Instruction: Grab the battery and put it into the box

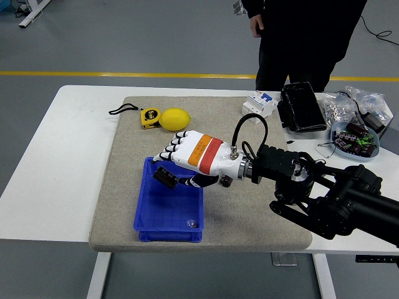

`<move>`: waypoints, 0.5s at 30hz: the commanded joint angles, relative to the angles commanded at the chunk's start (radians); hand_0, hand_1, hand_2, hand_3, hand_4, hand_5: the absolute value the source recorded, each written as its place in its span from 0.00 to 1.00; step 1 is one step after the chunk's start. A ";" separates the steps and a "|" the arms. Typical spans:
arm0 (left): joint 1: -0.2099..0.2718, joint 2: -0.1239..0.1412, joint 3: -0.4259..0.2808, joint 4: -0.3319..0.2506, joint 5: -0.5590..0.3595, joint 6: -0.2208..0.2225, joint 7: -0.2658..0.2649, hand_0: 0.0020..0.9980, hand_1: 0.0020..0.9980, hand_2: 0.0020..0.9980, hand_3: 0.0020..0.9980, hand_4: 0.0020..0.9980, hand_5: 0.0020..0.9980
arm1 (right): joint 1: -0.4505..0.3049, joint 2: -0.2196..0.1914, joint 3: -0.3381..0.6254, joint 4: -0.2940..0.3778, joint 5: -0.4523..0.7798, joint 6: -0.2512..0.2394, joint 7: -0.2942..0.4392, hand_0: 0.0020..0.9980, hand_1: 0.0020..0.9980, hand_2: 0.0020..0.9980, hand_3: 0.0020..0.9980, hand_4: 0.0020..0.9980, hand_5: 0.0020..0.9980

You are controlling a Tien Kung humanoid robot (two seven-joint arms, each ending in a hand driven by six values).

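Right hand (187,157) palm-down over blue box (148,215), fingers (167,156) clamped on dark battery (164,177).

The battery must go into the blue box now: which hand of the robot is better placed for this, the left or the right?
The right hand. It holds the battery in curled fingers, directly over the blue box, so it probably only needs to lower and release. The left arm is not in view.

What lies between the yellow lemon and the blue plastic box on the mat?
In the head view, the robot's right hand fills that stretch: its white knuckles sit just below the yellow lemon, and its fingers hold a dark battery over the blue plastic box.
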 joint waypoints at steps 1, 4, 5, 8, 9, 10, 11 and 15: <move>0.000 0.000 -0.001 0.000 0.001 0.000 0.000 0.76 0.71 0.74 0.64 0.71 0.63 | -0.002 0.000 0.001 -0.005 0.004 -0.008 0.003 0.84 0.81 0.92 1.00 0.87 0.18; -0.001 -0.001 0.012 0.000 -0.014 0.003 -0.002 0.76 0.71 0.74 0.64 0.71 0.63 | -0.007 -0.003 0.005 -0.018 0.013 -0.021 0.006 0.84 0.81 0.92 1.00 0.87 0.18; -0.002 0.000 0.018 0.000 -0.020 0.004 -0.003 0.76 0.71 0.73 0.64 0.71 0.63 | -0.008 -0.005 0.006 -0.021 0.011 -0.021 0.004 0.88 0.85 0.95 1.00 0.90 0.20; -0.003 0.000 0.030 0.000 -0.035 0.007 -0.006 0.76 0.71 0.73 0.64 0.71 0.63 | -0.011 -0.017 0.015 -0.027 0.006 -0.016 0.000 0.88 0.85 0.95 1.00 0.90 0.20; -0.003 0.000 0.032 0.000 -0.037 0.007 -0.007 0.76 0.71 0.73 0.64 0.71 0.63 | -0.012 -0.021 0.019 -0.027 0.005 -0.016 -0.001 0.88 0.85 0.95 1.00 0.90 0.20; -0.004 0.000 0.033 0.000 -0.038 0.008 -0.007 0.76 0.71 0.73 0.64 0.71 0.63 | -0.014 -0.026 0.028 -0.026 0.005 -0.014 -0.003 0.88 0.85 0.95 1.00 0.90 0.20; -0.004 0.000 0.032 0.000 -0.037 0.008 -0.007 0.76 0.71 0.73 0.64 0.71 0.63 | -0.019 -0.035 0.043 -0.023 0.006 -0.012 -0.008 0.88 0.83 0.93 1.00 0.89 0.20; -0.002 0.000 0.028 0.000 -0.036 0.008 -0.008 0.76 0.71 0.73 0.64 0.71 0.63 | -0.048 -0.078 0.112 -0.007 0.055 0.014 -0.050 0.88 0.83 0.93 1.00 0.89 0.20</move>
